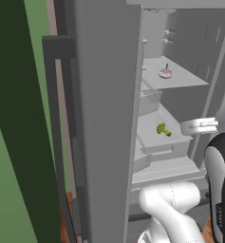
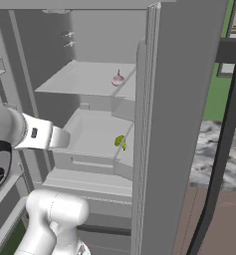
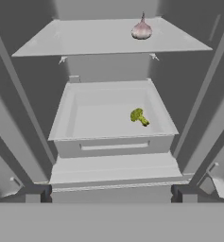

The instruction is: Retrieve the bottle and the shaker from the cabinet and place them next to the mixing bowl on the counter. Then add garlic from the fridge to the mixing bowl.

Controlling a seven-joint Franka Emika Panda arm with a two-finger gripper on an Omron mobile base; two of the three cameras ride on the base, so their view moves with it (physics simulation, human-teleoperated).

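Fridge open. Garlic (image 3: 142, 30) upper right, on shelf (image 3: 85, 40); broccoli (image 3: 139, 116) in drawer (image 3: 85, 118) below. Pincer state cannot tell. Risk: grabbing broccoli instead.

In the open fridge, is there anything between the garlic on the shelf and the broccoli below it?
Only the shelf itself. The garlic sits on it; the broccoli lies in the drawer underneath, as the hand view shows.

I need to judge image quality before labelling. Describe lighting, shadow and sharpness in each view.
Left base view: flat, even light, the garlic small and soft-edged. Right base view: same flat render, no glare, the broccoli clear of the door edge. Hand view: clearest, faint shading under the shelf, no hard shadows.
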